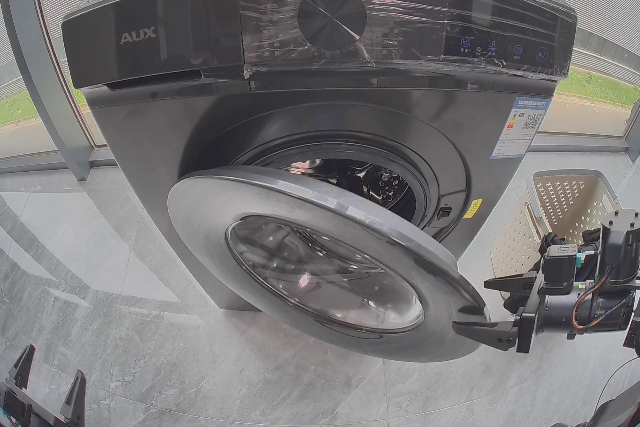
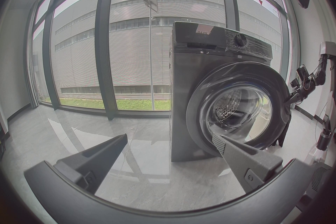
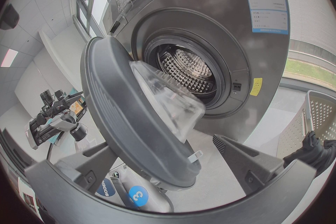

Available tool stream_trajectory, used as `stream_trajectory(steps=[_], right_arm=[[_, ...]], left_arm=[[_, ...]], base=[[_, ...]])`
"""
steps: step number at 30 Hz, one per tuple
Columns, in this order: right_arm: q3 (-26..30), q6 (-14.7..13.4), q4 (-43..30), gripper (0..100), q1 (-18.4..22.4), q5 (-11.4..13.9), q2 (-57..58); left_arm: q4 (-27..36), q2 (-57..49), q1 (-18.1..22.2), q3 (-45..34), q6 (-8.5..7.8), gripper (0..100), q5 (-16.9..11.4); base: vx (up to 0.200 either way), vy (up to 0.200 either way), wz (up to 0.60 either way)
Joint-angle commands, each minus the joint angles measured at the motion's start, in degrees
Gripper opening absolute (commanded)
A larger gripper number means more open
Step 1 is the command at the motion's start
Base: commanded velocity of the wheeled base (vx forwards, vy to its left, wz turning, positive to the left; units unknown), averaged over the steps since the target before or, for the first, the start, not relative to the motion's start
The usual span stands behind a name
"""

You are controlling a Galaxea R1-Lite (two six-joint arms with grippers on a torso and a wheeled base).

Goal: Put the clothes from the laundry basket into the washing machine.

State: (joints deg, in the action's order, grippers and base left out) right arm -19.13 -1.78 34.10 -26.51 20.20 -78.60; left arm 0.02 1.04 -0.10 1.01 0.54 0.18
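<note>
Washing machine [image 1: 167, 115] stands on the floor by the window. Its round door [image 1: 200, 201] is swung partly out on the left-hand hinge, and the free edge points toward the robot's right. Right end effector [image 1: 473, 305] is at that free edge with its fingers spread wide, not clamped, and the door rim sits between them. Left end effector [image 2: 168, 138] hangs low on the left, well apart from the machine, fingers likewise spread and holding nothing. Laundry basket [image 1: 573, 195] is pale perforated plastic, on the floor just beside the machine's right front corner. The clothes [image 1: 557, 241] lie in it as a dark crumpled heap, up at the near rim and hanging over it. I cannot tell how many pieces there are. Drum [image 1: 360, 178] is bare perforated metal where it shows through the opening, with no fabric seen inside. Handling, my judgement: the load is soft, limp and light, so it will sag and trail from any single grip point. The best hold would be a pinch on a raised fold at the top of the heap, deep enough to gather several layers. A trailing sleeve could catch on the basket's holes or drag over the door rim. The door looks as if it wants swinging wider before anything is carried across.
</note>
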Motion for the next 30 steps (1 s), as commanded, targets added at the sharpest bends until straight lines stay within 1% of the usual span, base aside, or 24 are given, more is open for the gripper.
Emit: stream_trajectory(steps=[1,2,4,9,14,20,22,24,26,27,28,30], right_arm=[[-1.18,-0.07,0.27,100,-1.79,0.1,-4.45],[-1.18,-0.07,0.27,100,-1.79,0.1,-4.45],[-0.21,-0.33,1.85,100,-3.37,0.1,-4.8],[2.25,-0.33,2.82,100,-4.69,0.1,-3.92],[4.71,-0.51,2.82,100,-4.69,0.19,0.12],[5.06,-0.68,2.38,100,-4.16,0.28,6.45],[5.06,-2.09,2.29,100,-3.98,0.28,10.05],[4.36,-4.99,2.29,100,-3.98,0.1,12.69],[3.57,-6.57,2.38,100,-3.02,0.1,14.09],[2.43,-7.45,2.2,100,-1.17,0.1,14.53],[1.64,-7.62,2.2,100,0.59,0.54,14.36],[-0.12,-7.89,2.2,100,4.28,0.37,13.39]], left_arm=[[-0.02,-0.86,0.01,-0.92,-0.01,100,0.08],[-0.02,-0.86,0.01,-0.92,-0.01,100,0.08],[-0.02,-0.86,0.01,-0.92,-0.01,100,0.08],[-0.02,-0.86,0.01,-0.92,-0.1,100,-0.01],[-0.02,-0.86,-0.08,-0.92,-0.01,100,0.08],[-0.02,-0.95,0.01,-0.92,-0.01,100,-0.01],[-0.02,-0.86,0.01,-0.92,-0.01,100,-0.01],[-0.02,-0.86,0.01,-0.92,-0.01,100,-0.01],[-0.02,-0.86,-0.08,-0.92,-0.01,100,-0.01],[-0.02,-0.86,0.01,-0.92,-0.01,100,-0.01],[-0.02,-0.86,0.01,-0.92,-0.01,100,-0.01],[-0.02,-0.86,-0.08,-0.92,-0.01,100,-0.01]], base=[[-0.2,0.0,0.0],[0.0,0.0,0.0],[0.0,0.0,0.0],[0.0,0.0,0.0],[0.0,0.0,0.0],[0.0,0.0,0.0],[0.0,0.0,0.0],[0.0,0.0,0.0],[0.0,0.0,0.0],[0.0,0.0,0.0],[0.0,0.0,0.0],[0.0,0.0,0.0]])
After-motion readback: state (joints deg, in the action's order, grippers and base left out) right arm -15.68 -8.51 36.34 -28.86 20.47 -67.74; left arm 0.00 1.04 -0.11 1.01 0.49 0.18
